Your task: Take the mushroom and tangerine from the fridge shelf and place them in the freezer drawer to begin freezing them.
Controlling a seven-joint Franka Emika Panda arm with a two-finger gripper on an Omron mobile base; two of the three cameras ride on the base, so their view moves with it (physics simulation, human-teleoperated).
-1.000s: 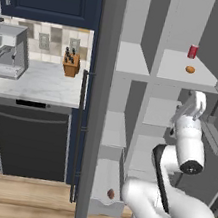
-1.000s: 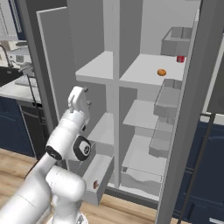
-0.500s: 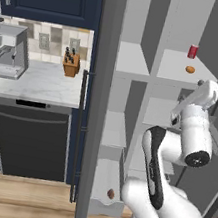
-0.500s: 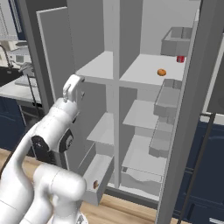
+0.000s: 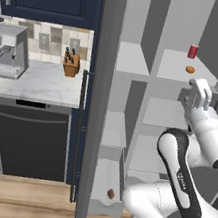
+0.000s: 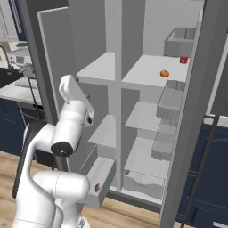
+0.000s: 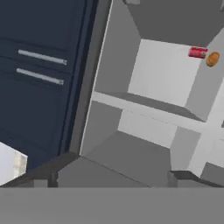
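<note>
1 item, what looks like the mushroom (image 5: pixel 111 193), already lies in the freezer drawer (image 5: pixel 100 203), while the tangerine (image 5: pixel 190 69) waits beside the red can (image 5: pixel 193 51) on the fridge shelf (image 5: pixel 176 69), so the empty, spread pincer (image 5: pixel 199 95) must next reach up to it.

red can (image 7: pixel 197 53) beside tangerine (image 7: pixel 212 59), fridge shelf (image 7: pixel 162 72)

No readable text, labels or numbers anywhere except the brand name on the robot arm.

Home kitchen: open fridge (image 5: pixel 140 60), marble counter (image 5: pixel 40 81), knife block (image 5: pixel 70 63).
</note>
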